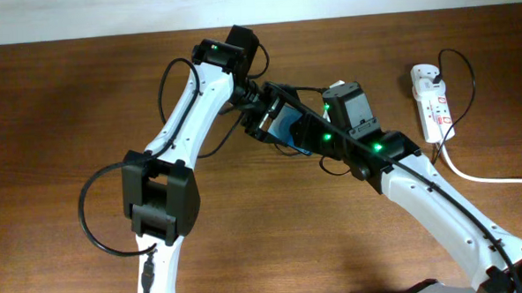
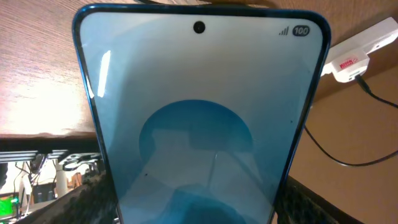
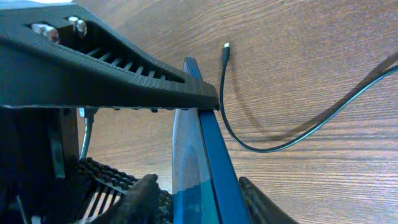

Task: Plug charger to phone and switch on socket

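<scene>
**Grippers.** The right gripper (image 3: 200, 199) has the phone (image 2: 199, 124) edge-on between its two ribbed pads (image 3: 143, 196), one pad at each face. Whether the pads bear on the glass cannot be told from the right wrist view. The left gripper (image 2: 196, 208) is clamped on the phone across its width. Its textured fingers (image 2: 81, 199) show at both lower corners of the lit blue screen, and the camera end of the phone points away from the wrist.

**Task items.** The phone is off the table (image 3: 323, 37), tilted up between the two wrists. The charger (image 3: 273, 150) lies slack on the wood just beside it, with its connector tip (image 3: 226, 48) free and unplugged. The socket (image 1: 432, 99) sits well apart, at the far right.

**Step in hand.** This is probably a two-handed steadying or transfer of the phone — insertion has not begun, and the socket switch is untouched.

**Next move.** One gripper must keep the phone fixed with its port end exposed. The other must be free to pinch the cable close behind the tip and align it squarely with the port.

**Arm pose.** The left arm rises from the near edge, folds at a far elbow and doubles back toward centre. The right arm reaches in diagonally from the near right — both wrists meet over mid-table.
</scene>
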You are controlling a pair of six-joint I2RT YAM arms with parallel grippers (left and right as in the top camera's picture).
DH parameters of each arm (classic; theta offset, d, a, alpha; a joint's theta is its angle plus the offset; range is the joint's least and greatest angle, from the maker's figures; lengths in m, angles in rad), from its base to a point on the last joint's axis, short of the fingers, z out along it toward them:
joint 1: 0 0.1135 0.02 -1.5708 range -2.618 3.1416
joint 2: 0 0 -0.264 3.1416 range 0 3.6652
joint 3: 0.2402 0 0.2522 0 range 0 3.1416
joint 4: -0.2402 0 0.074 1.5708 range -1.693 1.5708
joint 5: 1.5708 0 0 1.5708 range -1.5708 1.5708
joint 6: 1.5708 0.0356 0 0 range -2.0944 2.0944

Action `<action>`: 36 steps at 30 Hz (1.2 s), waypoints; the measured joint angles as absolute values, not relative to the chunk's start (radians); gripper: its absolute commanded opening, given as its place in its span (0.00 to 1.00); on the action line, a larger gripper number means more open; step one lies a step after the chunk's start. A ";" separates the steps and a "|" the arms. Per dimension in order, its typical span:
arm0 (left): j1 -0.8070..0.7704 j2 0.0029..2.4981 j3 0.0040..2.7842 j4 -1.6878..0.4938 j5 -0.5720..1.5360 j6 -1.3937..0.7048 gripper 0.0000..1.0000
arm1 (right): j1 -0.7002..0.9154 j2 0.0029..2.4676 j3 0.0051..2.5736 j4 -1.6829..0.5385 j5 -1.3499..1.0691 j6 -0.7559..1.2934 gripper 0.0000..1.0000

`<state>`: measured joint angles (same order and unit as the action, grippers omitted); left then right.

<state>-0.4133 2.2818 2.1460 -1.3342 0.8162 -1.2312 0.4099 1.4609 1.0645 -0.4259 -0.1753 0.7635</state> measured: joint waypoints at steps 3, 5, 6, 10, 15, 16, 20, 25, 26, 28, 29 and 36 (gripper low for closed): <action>-0.413 2.282 2.146 -1.334 0.816 -1.231 0.00 | 0.410 1.461 1.065 -0.430 -0.173 0.762 0.29; -0.413 2.282 2.146 -1.334 0.816 -1.232 0.00 | 0.410 1.461 1.065 -0.430 -0.173 0.762 0.20; -0.413 2.282 2.146 -1.334 0.816 -1.232 0.00 | 0.410 1.461 1.065 -0.430 -0.173 0.762 0.14; -0.413 2.282 2.146 -1.327 0.830 -1.231 0.12 | 0.408 1.461 1.073 -0.432 -0.174 0.831 0.04; -0.412 2.282 2.146 -1.335 0.830 -1.231 0.44 | 0.408 1.461 1.074 -0.448 -0.177 0.827 0.04; -0.412 2.282 2.146 -1.339 0.831 -1.227 0.54 | 0.406 1.461 1.077 -0.457 -0.180 0.825 0.04; -0.402 2.282 2.151 -1.345 0.873 -1.174 0.87 | 0.364 1.452 1.077 -0.508 -0.191 0.767 0.04; -0.352 2.282 2.152 -1.343 0.927 -1.024 1.00 | 0.325 1.417 1.077 -0.505 -0.192 0.753 0.04; -0.341 2.282 2.152 -1.341 0.939 -0.981 1.00 | 0.320 1.414 1.077 -0.505 -0.196 0.752 0.04; -0.317 2.282 2.152 -1.309 0.985 -0.867 1.00 | 0.281 1.410 1.077 -0.505 -0.225 0.752 0.04; -0.307 2.282 2.152 -1.273 1.016 -0.813 0.99 | 0.260 1.406 1.077 -0.500 -0.239 0.752 0.04; -0.280 2.282 2.155 -1.055 1.254 -0.589 0.95 | 0.308 1.367 1.086 -0.133 -0.176 1.093 0.04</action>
<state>-0.2802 2.2818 2.1551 -1.0546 1.2537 -0.5888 0.3084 1.3666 1.0863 -0.1329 -0.1764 1.0935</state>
